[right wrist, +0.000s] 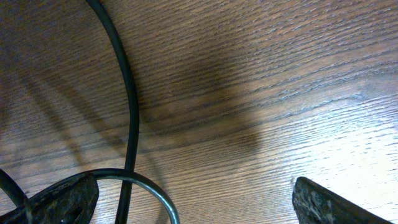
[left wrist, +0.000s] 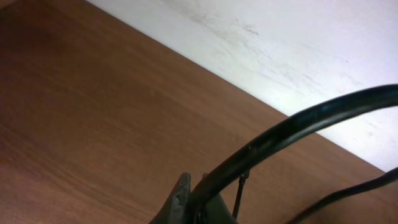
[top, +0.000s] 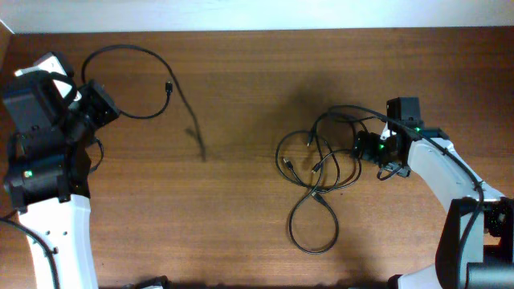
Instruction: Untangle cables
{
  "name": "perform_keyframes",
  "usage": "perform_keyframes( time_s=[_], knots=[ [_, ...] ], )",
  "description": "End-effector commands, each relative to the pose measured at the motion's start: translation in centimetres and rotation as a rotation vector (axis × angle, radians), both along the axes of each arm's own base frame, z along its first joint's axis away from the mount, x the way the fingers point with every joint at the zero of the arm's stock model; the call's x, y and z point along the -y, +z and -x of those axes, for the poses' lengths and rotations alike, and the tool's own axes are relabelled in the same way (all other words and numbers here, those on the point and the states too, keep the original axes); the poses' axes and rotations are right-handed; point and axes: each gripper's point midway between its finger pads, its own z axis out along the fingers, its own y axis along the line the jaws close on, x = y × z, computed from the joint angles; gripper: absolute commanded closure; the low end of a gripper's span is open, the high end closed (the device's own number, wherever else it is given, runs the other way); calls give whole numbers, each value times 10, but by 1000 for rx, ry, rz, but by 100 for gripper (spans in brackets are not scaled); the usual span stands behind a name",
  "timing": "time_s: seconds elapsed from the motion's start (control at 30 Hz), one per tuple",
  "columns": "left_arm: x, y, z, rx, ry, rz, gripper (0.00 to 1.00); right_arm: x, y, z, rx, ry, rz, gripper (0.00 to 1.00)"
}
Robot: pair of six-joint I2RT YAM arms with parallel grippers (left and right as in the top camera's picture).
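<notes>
The left gripper (top: 103,108) is pinching shut on one smooth black cable (top: 120,46), which is looping near the far-left corner of the wooden table (top: 241,241). The right gripper (top: 360,148) is standing wide open, gripping nothing, over the knotted cables (top: 320,170) right of centre. Bare grained wood is lying between them.

Brown wood-grain table (top: 241,225) meets a scuffed white surface (left wrist: 298,43) behind.

Overhead top-down, wrist cameras near cables (right wrist: 130,106)
</notes>
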Motion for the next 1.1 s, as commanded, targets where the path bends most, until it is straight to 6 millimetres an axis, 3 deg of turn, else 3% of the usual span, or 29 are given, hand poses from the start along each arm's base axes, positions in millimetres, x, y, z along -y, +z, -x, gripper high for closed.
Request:
perform_keyframes(
  time_s=[0.0, 0.2, 0.27, 0.3, 0.4, 0.43, 0.5, 0.53, 0.57, 0.67, 0.7, 0.83, 0.9, 0.97, 1.0, 1.07],
  knots=[
    [-9, 9, 2, 12, 31, -39, 100, -1, -2, 0, -7, 5, -4, 1],
    [-48, 10, 3, 2, 229, -146, 100, -1, -2, 0, -7, 5, -4, 1],
    [-73, 16, 2, 35, 383, -164, 100, -1, -2, 0, -7, 5, -4, 1],
    [-95, 36, -6, 124, 500, -219, 100, -1, -2, 0, -7, 5, -4, 2],
    [-121, 73, -23, 231, 586, -295, 100, -1, -2, 0, -7, 5, -4, 1],
    [-139, 91, -32, 249, 616, -318, 100, -1, -2, 0, -7, 5, -4, 1],
    [-179, 97, -40, 191, 715, -344, 100, -1, -2, 0, -7, 5, -4, 1],
    [-194, 85, -46, 135, 733, -342, 100, -1, -2, 0, -7, 5, -4, 2],
    [-209, 52, -53, 38, 755, -309, 100, -1, -2, 0, -7, 5, -4, 1],
    [-220, -57, -64, -235, 752, -196, 100, -1, -2, 0, -7, 5, -4, 2],
    [-220, -106, -68, -362, 727, -166, 100, -1, -2, 0, -7, 5, -4, 1],
    [-184, -235, -75, -658, 535, 42, 100, -1, -2, 0, -7, 5, -4, 2],
    [-172, -259, -78, -697, 485, 108, 100, -1, -2, 0, -7, 5, -4, 1],
    [-169, -265, -78, -710, 478, 116, 99, -1, -2, 0, -7, 5, -4, 1],
    [-169, -264, -78, -709, 478, 116, 87, -1, -2, 0, -7, 5, -4, 1],
    [-166, -261, -77, -707, 463, 143, 48, -1, -2, 0, -7, 5, -4, 1]
  ],
)
